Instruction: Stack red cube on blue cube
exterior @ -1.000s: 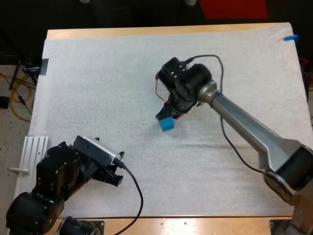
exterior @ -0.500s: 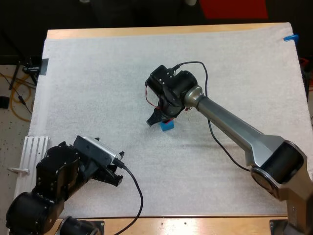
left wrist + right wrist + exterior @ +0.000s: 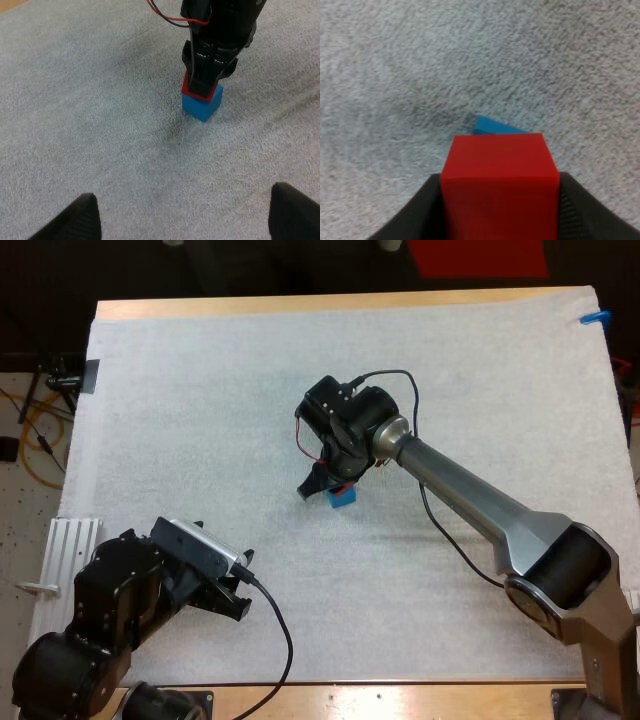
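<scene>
At lower left of the high view the left arm (image 3: 120, 600) is parked near the front edge of the surface, well apart from the work; the left jaws stand apart and hold nothing, facing the cubes across bare white mat (image 3: 200, 390). Near the middle of the mat sits the blue cube (image 3: 201, 106), and the red cube (image 3: 499, 185) is directly on top of it, with no gap visible between the two in the left wrist view. The right jaws are clamped on the red cube from both sides, and the right arm (image 3: 480, 500) reaches in from the right. In the right wrist view a sliver of blue shows beyond the red cube's far edge, so alignment looks close but perhaps not exact. The placement step appears nearly complete, with release remaining. Risks from here: if the red cube overhangs, it could tip off when freed; a finger that sticks or opens unevenly could drag it sideways; further downward pressure could skew the blue cube on the soft mat; a tilted retreat could clip the stack.
</scene>
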`<state>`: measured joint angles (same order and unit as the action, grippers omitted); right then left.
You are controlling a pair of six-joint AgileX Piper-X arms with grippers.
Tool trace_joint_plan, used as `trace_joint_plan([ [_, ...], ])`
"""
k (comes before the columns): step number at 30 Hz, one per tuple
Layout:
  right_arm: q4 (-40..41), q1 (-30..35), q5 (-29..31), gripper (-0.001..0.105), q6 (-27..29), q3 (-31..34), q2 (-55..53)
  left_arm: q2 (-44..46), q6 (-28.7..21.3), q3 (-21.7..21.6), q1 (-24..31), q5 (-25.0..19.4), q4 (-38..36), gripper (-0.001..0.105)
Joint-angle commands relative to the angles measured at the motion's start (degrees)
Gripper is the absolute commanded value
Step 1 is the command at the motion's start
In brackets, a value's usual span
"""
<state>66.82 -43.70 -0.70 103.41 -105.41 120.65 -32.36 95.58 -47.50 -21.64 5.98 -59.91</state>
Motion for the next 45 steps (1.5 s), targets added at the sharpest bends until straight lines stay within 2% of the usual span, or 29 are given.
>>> trace_joint_plan([
  [1,-0.10,0.02,-1.48,0.022,0.58,-0.53,-0.29,0.37,0.51,-0.34,-0.17,0.31,0.16,0.066],
  [5,0.01,0.02,-1.49,0.042,0.58,-0.53,0.29,0.37,0.51,-0.34,-0.17,0.31,0.16,0.066],
  [8,0.01,0.02,-0.03,0.047,0.58,-0.53,0.28,0.37,0.51,-0.34,-0.17,0.31,0.16,0.066],
  [11,0.01,0.02,1.96,0.047,0.58,-0.53,0.28,0.37,0.51,-0.34,-0.17,0.31,0.16,0.066],
  [16,0.34,0.02,1.99,0.048,0.58,-0.63,0.08,0.37,0.51,-0.34,-0.17,0.31,0.16,0.066],
  [18,0.83,0.02,1.80,0.053,0.45,-0.61,-0.18,0.37,0.51,-0.34,-0.17,0.31,0.16,0.066],
  [20,1.38,0.02,1.82,0.063,0.45,-0.61,-0.68,0.37,0.51,-0.34,-0.17,0.31,0.16,0.066],
  [23,1.80,0.02,1.82,0.074,0.45,-0.61,-1.44,0.37,0.51,-0.34,-0.17,0.31,0.16,0.066],
  [32,6.94,0.21,1.35,0.074,-0.15,-0.61,-8.42,0.37,-0.12,-0.34,-0.17,1.17,0.62,0.066],
  [34,6.86,0.80,1.83,0.074,-0.15,-0.61,-10.49,0.37,-0.82,-0.34,-0.17,1.17,1.15,0.066],
  [37,4.06,2.94,2.12,0.074,-0.60,-0.21,-13.61,0.37,-0.95,-0.34,0.84,-1.08,4.20,0.066],
  [42,-2.64,9.63,2.12,0.074,-1.66,3.05,-18.74,-1.06,-0.95,-0.46,6.60,-0.96,10.57,0.066],
  [45,-7.00,14.78,2.12,0.074,-1.66,6.96,-22.67,-2.64,-1.19,-0.45,12.98,0.88,13.86,0.066],
])
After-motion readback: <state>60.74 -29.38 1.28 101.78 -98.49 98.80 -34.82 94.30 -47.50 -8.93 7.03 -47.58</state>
